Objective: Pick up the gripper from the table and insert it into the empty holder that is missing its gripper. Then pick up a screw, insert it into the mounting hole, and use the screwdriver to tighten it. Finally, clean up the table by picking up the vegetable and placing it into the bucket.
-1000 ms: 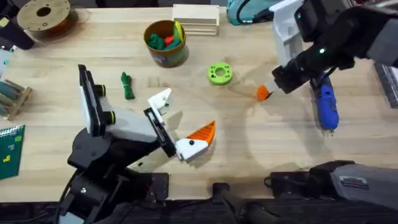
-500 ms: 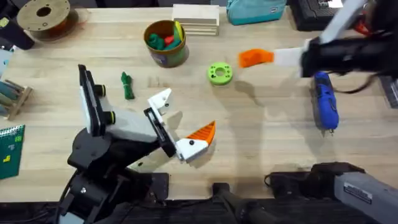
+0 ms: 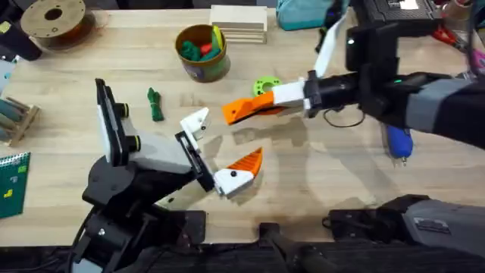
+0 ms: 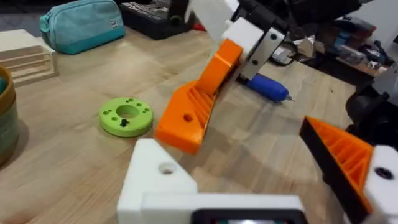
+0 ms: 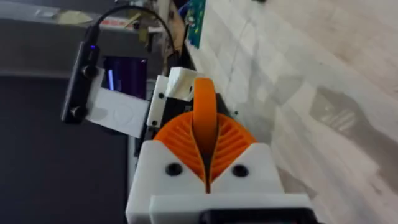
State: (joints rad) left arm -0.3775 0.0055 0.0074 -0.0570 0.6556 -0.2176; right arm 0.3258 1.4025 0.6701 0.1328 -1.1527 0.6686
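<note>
- The right gripper (image 3: 241, 111) reaches in from the right edge to the middle of the overhead view. It hangs above the table (image 3: 333, 182), its tip just right of the holder (image 3: 195, 121).
- In the right wrist view its ribbed orange pads (image 5: 177, 140) are pressed together on the orange gripper piece (image 5: 204, 102), which stands up thin between them.
- The left gripper (image 3: 226, 140) lies low in the lower middle with its fingers spread. The bare white holder is the upper finger, and the lower finger (image 3: 244, 163) carries an orange pad.
- A strip of bare wood lies between those two fingers, and the right gripper's shadow falls just above it.
- The green ring (image 3: 265, 87) sits right behind the right gripper, partly covered by it.
- The screwdriver (image 3: 398, 140) lies at right, its upper part hidden under the right arm, with its tip pointing toward the near edge.
- The vegetable (image 3: 154, 105) lies left of the holder, apart from it, near the left arm's black link.
- The bucket (image 3: 202, 53) stands at upper middle, near the far edge, with coloured toys inside.
- The widest open wood is at lower right, between the screwdriver and the near edge.
</note>
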